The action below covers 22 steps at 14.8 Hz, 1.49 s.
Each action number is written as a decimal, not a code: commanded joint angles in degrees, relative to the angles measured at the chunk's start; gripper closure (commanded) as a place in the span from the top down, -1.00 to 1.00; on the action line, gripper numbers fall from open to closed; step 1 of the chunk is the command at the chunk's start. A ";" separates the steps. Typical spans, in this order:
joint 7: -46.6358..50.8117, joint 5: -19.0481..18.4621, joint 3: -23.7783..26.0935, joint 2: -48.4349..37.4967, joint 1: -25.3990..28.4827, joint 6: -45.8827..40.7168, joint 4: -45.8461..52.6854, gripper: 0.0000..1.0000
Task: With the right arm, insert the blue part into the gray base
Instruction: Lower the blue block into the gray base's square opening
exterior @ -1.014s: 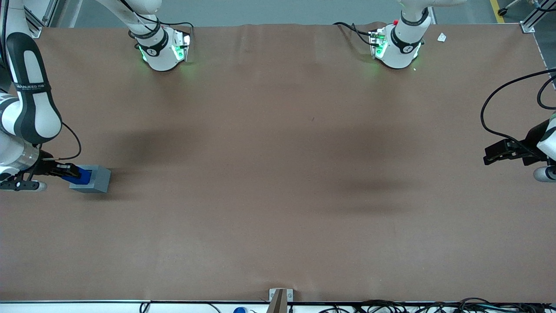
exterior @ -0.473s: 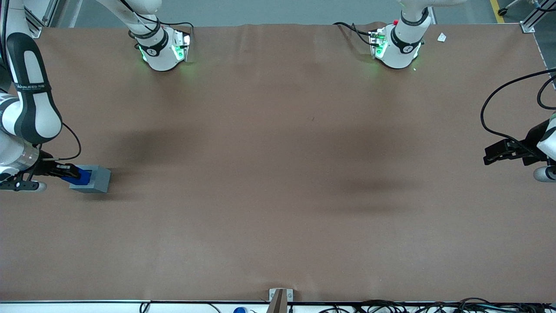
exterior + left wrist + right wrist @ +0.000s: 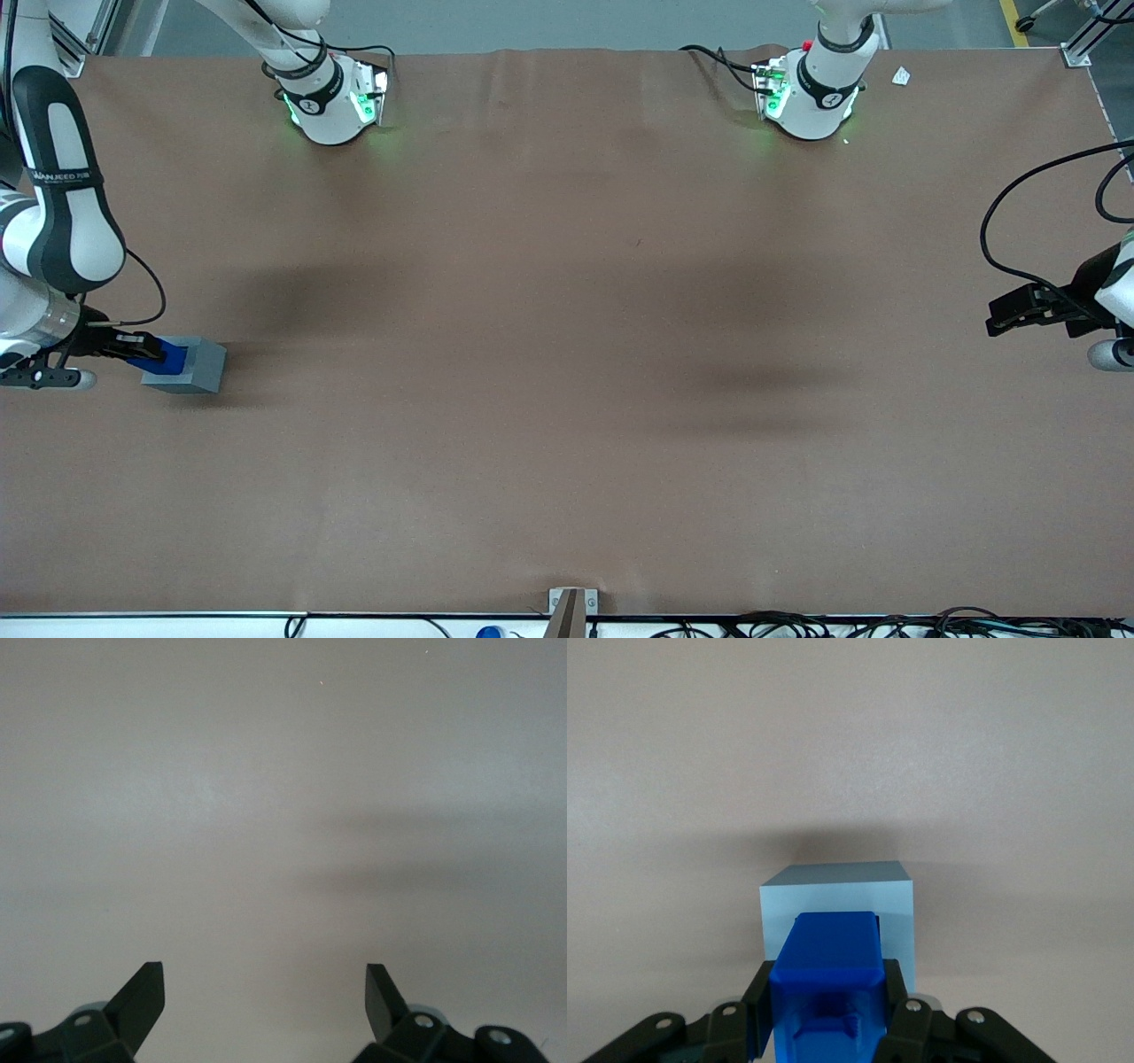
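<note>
The gray base (image 3: 199, 365) stands on the brown table toward the working arm's end. The blue part (image 3: 166, 357) sits tilted at the base's top, its lower end in the square recess. My right gripper (image 3: 149, 353) is shut on the blue part's upper end, just above the base. In the right wrist view the blue part (image 3: 829, 958) is clamped between the two black fingers (image 3: 757, 994), and its lower end enters the gray base (image 3: 833, 890). How deep it sits in the recess is hidden.
Two white arm pedestals (image 3: 330, 106) (image 3: 811, 97) with green lights stand at the table's edge farthest from the front camera. A small white scrap (image 3: 901, 76) lies near one of them. A metal bracket (image 3: 571, 602) and cables (image 3: 797, 625) line the near edge.
</note>
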 commanded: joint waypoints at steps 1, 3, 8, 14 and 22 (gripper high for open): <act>0.31 0.51 0.45 0.74 -0.33 -0.76 -1.33 -0.43; 0.39 0.51 0.45 0.83 -0.33 -0.50 -1.33 -0.43; 0.39 0.07 0.45 1.09 -0.77 0.21 -1.15 -0.43; 0.22 -0.02 0.45 1.36 -0.86 0.03 -1.41 -0.43; -0.22 -0.02 0.36 1.44 -1.38 -0.32 -1.50 -0.43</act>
